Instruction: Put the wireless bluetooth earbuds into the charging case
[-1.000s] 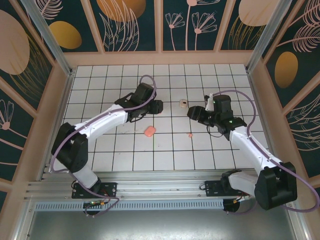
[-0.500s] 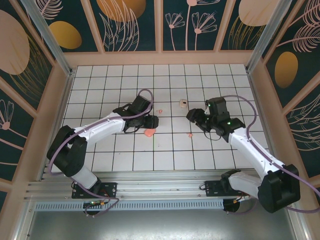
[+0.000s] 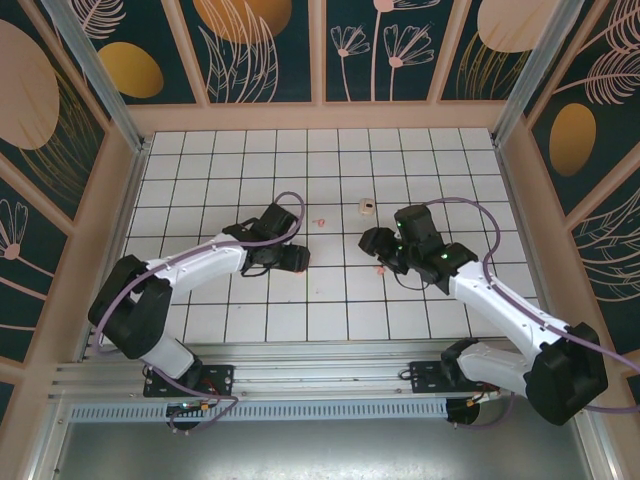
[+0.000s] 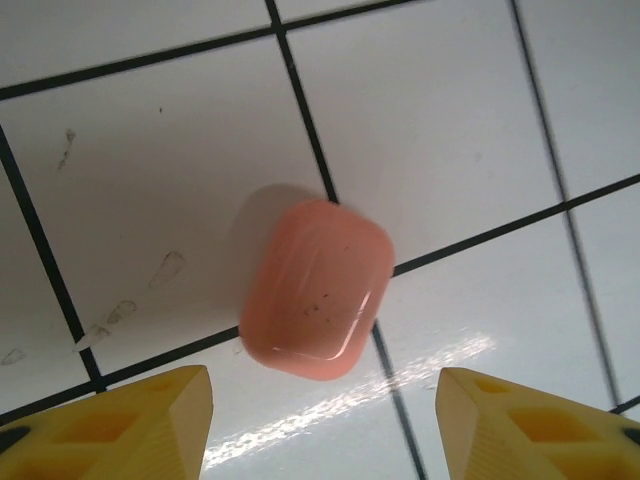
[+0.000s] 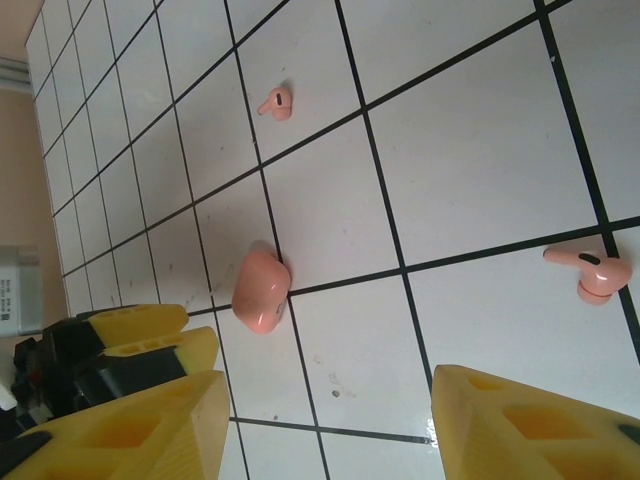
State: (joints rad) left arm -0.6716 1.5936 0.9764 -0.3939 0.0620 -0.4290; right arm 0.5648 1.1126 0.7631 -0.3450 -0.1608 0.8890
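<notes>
A closed salmon-pink charging case (image 4: 316,288) lies flat on the white tiles, just ahead of my left gripper (image 4: 325,430). That gripper is open, with its yellow fingertips (image 4: 130,420) apart and nothing between them. In the top view my left gripper (image 3: 296,258) is low over that spot. My right gripper (image 5: 325,430) is open and empty, with the pink case (image 5: 261,290) ahead of it. One pink earbud (image 5: 588,272) lies to its right and another pink earbud (image 5: 277,102) farther off. From above, the earbuds (image 3: 380,268) (image 3: 320,221) lie near my right gripper (image 3: 370,241). The pale beige earbuds are out of view.
A small beige case (image 3: 367,207) sits on the tiles beyond the two grippers. The left gripper's yellow fingers (image 5: 130,345) show at the left of the right wrist view. Wooden walls (image 3: 128,190) ring the tiled floor.
My left gripper has drawn back toward the near side and come down over the pink case. My right gripper has moved left and nearer, toward the closer pink earbud.
</notes>
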